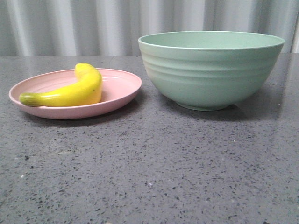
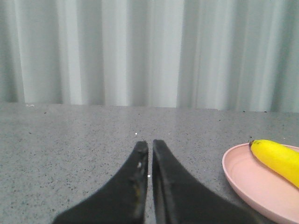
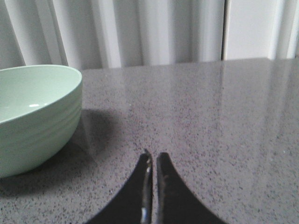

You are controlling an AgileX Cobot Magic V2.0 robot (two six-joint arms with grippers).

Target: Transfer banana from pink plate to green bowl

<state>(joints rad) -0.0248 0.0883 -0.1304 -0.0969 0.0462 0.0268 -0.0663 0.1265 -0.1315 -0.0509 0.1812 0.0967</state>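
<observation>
The yellow banana (image 1: 74,91) lies on the pink plate (image 1: 121,95) at the left of the table, its greenish stem end pointing left. The green bowl (image 1: 210,70) stands upright to the plate's right and looks empty. No gripper shows in the front view. In the left wrist view my left gripper (image 2: 150,143) is shut and empty, low over the table, with the plate (image 2: 243,179) and banana (image 2: 280,158) off to one side. In the right wrist view my right gripper (image 3: 153,156) is shut and empty, with the bowl (image 3: 37,116) off to one side.
The grey speckled table (image 1: 154,163) stretches in front of the plate and bowl. A pale corrugated wall (image 1: 93,23) stands behind the table's far edge.
</observation>
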